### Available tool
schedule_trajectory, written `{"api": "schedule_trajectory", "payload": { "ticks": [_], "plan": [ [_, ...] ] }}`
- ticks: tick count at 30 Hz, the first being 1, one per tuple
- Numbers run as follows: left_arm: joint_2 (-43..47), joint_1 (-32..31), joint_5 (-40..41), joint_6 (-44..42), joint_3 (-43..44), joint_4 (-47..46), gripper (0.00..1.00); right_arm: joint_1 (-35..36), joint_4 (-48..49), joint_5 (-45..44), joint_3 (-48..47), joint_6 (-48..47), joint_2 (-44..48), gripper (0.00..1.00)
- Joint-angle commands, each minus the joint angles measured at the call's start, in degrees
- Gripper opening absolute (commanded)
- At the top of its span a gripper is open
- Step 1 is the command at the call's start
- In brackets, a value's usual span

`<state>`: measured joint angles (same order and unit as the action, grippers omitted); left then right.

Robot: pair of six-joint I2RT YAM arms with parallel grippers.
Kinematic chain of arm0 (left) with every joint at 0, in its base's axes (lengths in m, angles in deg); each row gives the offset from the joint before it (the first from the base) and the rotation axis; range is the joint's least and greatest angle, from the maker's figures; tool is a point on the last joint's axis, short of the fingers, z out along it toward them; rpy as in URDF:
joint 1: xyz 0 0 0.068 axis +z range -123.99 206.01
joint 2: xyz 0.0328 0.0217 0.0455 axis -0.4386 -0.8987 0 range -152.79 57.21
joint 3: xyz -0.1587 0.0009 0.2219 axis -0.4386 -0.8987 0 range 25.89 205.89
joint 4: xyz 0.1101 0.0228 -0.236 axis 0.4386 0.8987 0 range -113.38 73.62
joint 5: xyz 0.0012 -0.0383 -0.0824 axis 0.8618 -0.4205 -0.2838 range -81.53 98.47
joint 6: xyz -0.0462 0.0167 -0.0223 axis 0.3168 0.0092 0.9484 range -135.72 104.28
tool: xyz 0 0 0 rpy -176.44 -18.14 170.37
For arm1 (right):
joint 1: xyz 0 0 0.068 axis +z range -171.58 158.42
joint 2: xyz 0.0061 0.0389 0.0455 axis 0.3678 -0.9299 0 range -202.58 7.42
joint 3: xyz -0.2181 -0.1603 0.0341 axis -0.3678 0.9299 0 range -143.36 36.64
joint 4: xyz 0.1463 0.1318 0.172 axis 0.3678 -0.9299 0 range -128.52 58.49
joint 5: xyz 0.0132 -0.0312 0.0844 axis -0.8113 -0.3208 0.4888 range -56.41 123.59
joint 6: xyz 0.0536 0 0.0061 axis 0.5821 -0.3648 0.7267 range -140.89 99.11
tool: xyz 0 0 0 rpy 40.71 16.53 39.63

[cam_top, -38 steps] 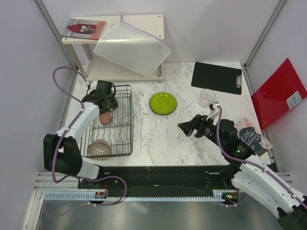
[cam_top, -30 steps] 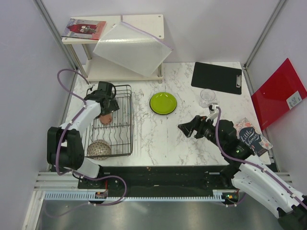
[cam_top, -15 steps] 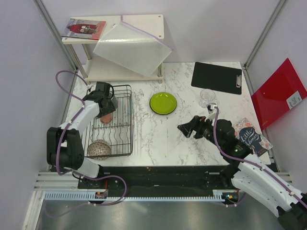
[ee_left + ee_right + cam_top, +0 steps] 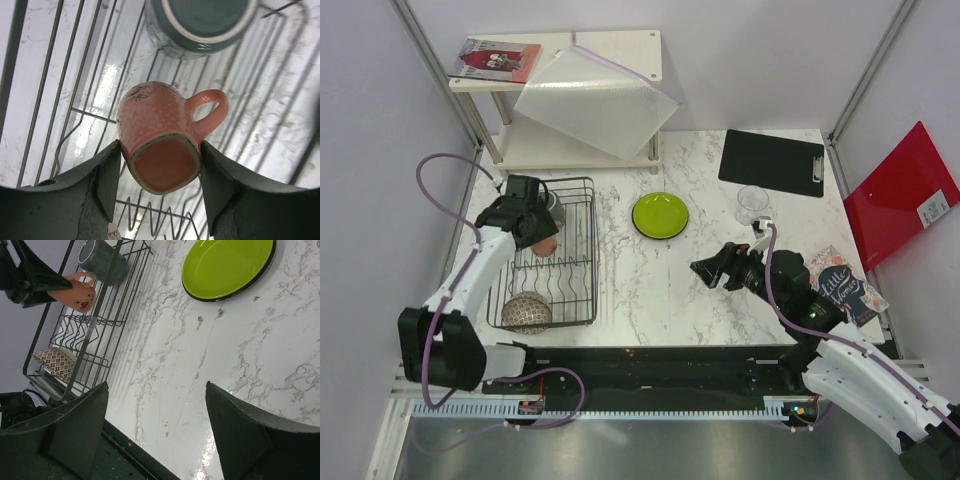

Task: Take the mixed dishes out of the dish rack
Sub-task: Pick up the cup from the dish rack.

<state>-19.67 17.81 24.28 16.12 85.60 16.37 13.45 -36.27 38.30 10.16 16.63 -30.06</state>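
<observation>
The dish rack [image 4: 594,260] is set on the left part of the table [image 4: 650,290], with the shelf [image 4: 560,60] behind it. Inside the rack, the mug [image 4: 556,205] is placed at the far end and the bowl [image 4: 526,312] at the near end. Between them, just before the mug, the cup [image 4: 544,246] is held in the left gripper [image 4: 159,165]. The plate [image 4: 660,215] is laid right of the rack, apart from it. Farther right, the glass [image 4: 753,204] is stood just before the clipboard [image 4: 772,161].

A white marbled table [image 4: 660,290] sits between pale walls [image 4: 770,50], a white shelf [image 4: 630,45] behind.
</observation>
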Motion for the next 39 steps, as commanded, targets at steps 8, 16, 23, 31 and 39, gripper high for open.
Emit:
{"api": "schedule_trajectory", "payload": {
  "ticks": [8,16,23,31,39],
  "plan": [
    [25.62,-0.14,-20.09,-5.11,0.34,-5.01,0.02,0.13,-2.45,-4.09,-6.83,-2.89,2.58,0.85],
    [32.14,-0.14,-56.29,5.50,-7.66,-32.28,0.02,0.13,-2.55,-6.56,-5.78,-1.05,0.74,0.86],
    [31.01,-0.23,-71.88,31.33,-22.25,-74.63,0.02,0.13,3.60,0.98,-4.90,0.19,5.56,0.87],
    [26.00,-4.60,-70.93,48.23,-26.84,-98.54,0.02,0.13,15.56,9.52,-3.84,4.49,5.31,0.88],
    [19.85,-16.83,-65.48,40.68,-23.49,-95.03,0.02,0.13,26.81,13.39,-5.42,8.36,-1.02,0.86]
  ]
}}
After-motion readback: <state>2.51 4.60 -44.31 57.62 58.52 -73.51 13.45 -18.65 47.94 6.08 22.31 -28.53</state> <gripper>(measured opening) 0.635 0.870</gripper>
